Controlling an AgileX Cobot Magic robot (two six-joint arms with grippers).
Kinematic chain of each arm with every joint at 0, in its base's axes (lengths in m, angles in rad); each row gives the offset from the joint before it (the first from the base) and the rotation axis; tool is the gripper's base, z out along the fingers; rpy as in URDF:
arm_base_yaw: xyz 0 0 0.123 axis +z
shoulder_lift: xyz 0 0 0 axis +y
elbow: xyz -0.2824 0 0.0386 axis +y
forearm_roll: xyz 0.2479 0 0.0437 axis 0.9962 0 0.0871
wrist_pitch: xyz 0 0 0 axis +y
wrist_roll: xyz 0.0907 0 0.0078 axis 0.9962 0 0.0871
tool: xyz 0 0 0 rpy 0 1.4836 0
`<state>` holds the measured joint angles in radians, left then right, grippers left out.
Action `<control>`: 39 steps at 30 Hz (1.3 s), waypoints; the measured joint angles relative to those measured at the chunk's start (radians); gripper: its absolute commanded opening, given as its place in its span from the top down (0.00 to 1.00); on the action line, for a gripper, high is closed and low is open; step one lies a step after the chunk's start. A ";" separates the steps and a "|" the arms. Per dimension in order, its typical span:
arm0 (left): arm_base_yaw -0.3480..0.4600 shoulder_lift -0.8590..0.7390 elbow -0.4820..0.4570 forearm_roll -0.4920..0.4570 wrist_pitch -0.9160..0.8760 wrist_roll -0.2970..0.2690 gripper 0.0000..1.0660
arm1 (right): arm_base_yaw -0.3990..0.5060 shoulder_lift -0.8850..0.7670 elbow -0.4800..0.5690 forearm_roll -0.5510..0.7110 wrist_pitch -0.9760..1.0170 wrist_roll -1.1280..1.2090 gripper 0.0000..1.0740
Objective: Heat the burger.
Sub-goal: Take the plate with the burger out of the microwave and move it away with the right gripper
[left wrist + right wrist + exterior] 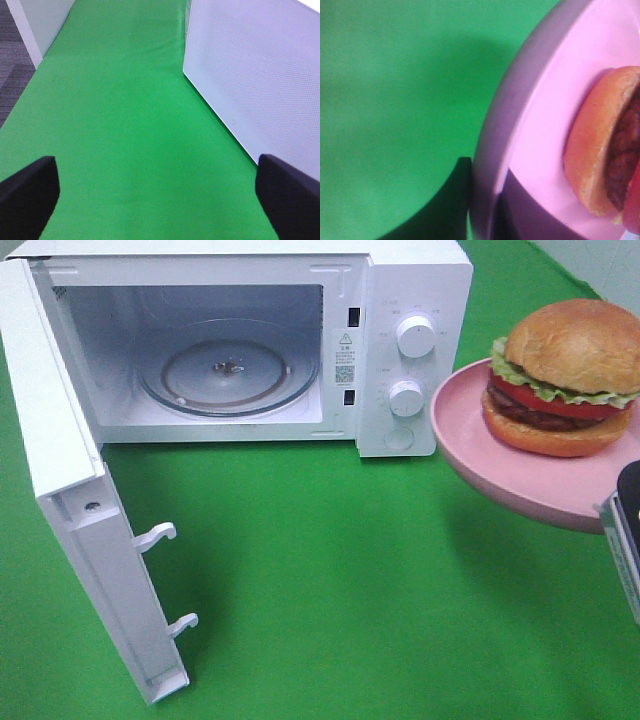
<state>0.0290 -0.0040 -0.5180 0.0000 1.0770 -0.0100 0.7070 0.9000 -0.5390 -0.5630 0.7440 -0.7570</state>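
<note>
The carrying step is in hand: the right gripper (622,530), clamped on the pink plate (500,475), holds the burger (562,377) aloft at the microwave's (250,340) three o'clock. Next the plate must travel toward nine o'clock onto the glass turntable (228,368) (door already open); the left gripper (157,192) gapes wide, empty.

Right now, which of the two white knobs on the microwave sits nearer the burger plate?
The lower knob: the pink plate rim nearly touches it, while the upper knob sits higher, clear of the rim.

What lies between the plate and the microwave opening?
Only the control panel with two knobs, seen in the high view; the plate hangs beside it, past the microwave.
</note>
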 measured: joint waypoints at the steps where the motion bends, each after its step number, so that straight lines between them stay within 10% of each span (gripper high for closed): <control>1: 0.000 0.000 0.000 0.000 0.000 0.000 0.06 | 0.000 0.000 0.000 -0.031 0.017 0.054 1.00; 39: 0.000 0.000 0.000 0.000 0.000 0.000 0.06 | 0.000 0.123 -0.013 -0.150 0.348 0.818 1.00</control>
<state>0.0290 -0.0040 -0.5180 0.0000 1.0770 -0.0100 0.7070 1.0230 -0.5520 -0.7130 1.0920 0.0610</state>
